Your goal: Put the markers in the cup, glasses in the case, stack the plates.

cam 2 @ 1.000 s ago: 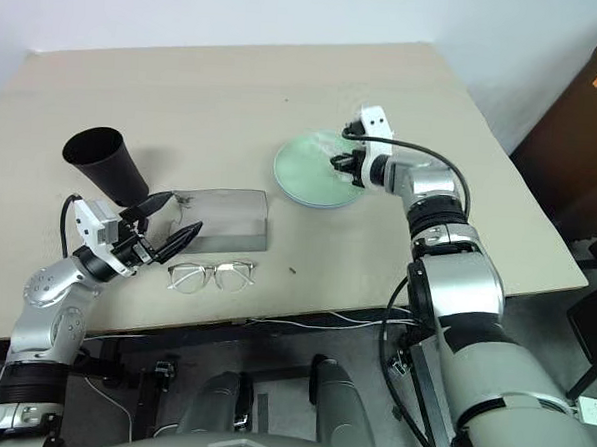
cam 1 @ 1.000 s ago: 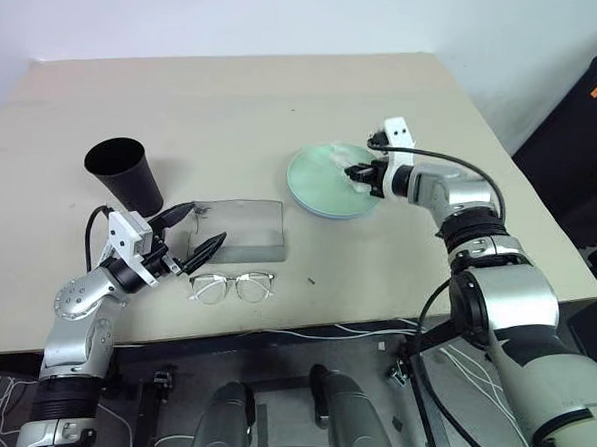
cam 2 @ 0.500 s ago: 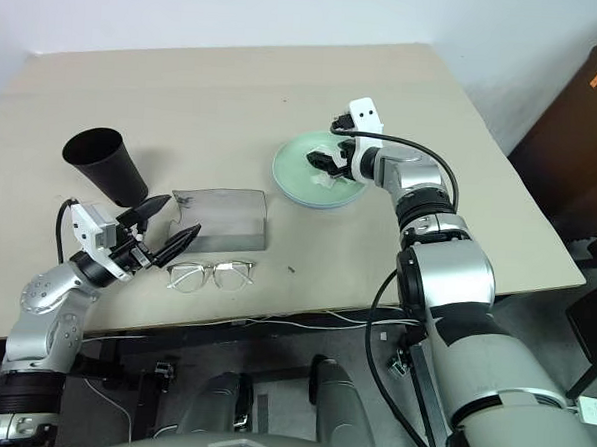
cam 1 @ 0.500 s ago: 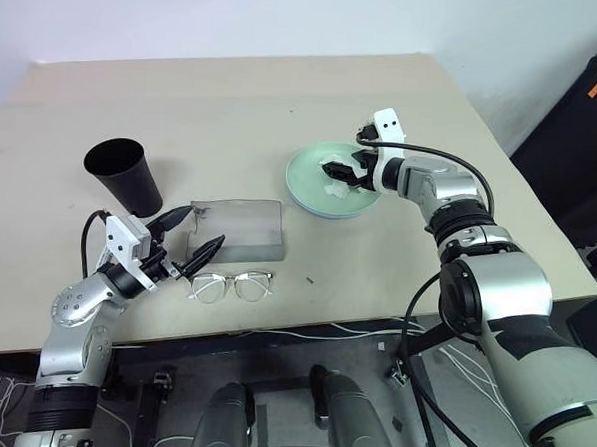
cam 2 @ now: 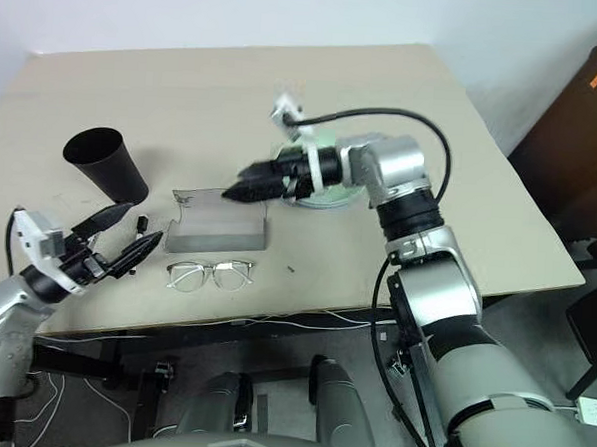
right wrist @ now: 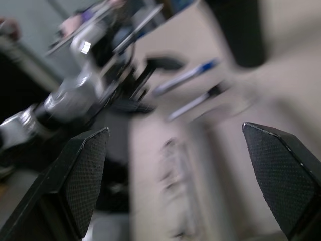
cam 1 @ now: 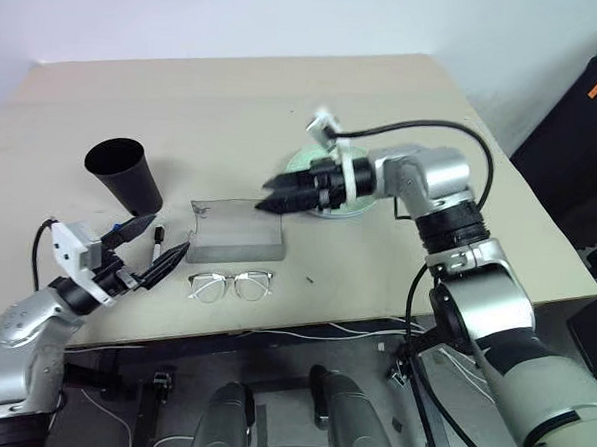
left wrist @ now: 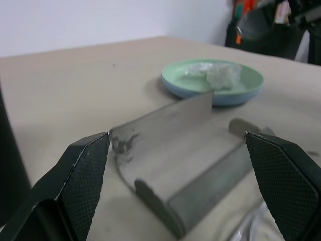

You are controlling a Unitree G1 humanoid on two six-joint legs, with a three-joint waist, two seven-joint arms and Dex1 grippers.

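Hovering my right gripper (cam 1: 269,204) wide open and empty above the case (cam 1: 237,232), I judge the glasses (cam 1: 231,285) just in front come next, left gripper (cam 1: 149,251) likewise spread and empty near the markers (cam 1: 158,241) beside the cup (cam 1: 124,174).

both arms are brushed silver metal in rounded segments, with black bands at the joints. a black cable loops loose along each arm. the right gripper (cam 1: 271,204) and left gripper (cam 1: 150,248) each carry two black tapered fingers with finely textured pads (left wrist: 83,193). white camera blocks sit at the wrists.
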